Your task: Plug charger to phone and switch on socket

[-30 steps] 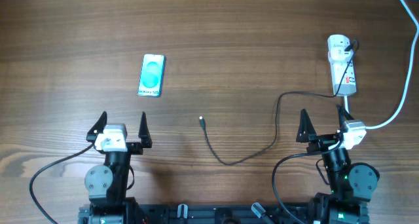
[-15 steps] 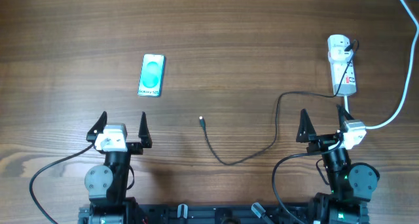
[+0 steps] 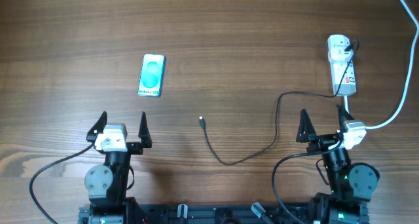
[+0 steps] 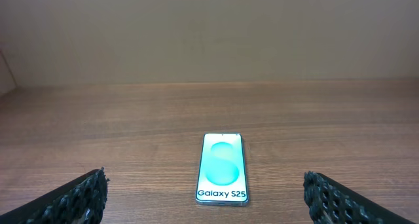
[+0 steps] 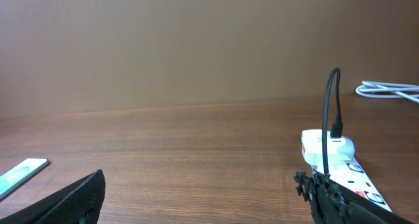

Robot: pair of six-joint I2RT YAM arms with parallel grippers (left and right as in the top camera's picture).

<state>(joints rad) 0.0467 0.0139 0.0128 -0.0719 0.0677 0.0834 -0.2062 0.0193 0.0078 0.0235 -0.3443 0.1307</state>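
Left claw (image 3: 123,119) and right claw (image 3: 322,116) wide open, holding nothing.
I find the phone (image 3: 152,74) ahead of the left claw, the charger (image 3: 228,162) tip loose between the two claws, its plug in the socket (image 3: 342,73) ahead of the right.

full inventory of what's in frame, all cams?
phone: 1, cyan screen, left of centre, lying face up
charger cable: 1, black, loose tip mid-table, other end plugged into the power strip
power strip: 1, white, far right
white lead: 1, white, right edge, curving off at the far corner
table: 1, brown wood, under everything
left tool: 1, black, open and empty, near side, just short of the phone
right tool: 1, black, open and empty, near side, just short of the power strip
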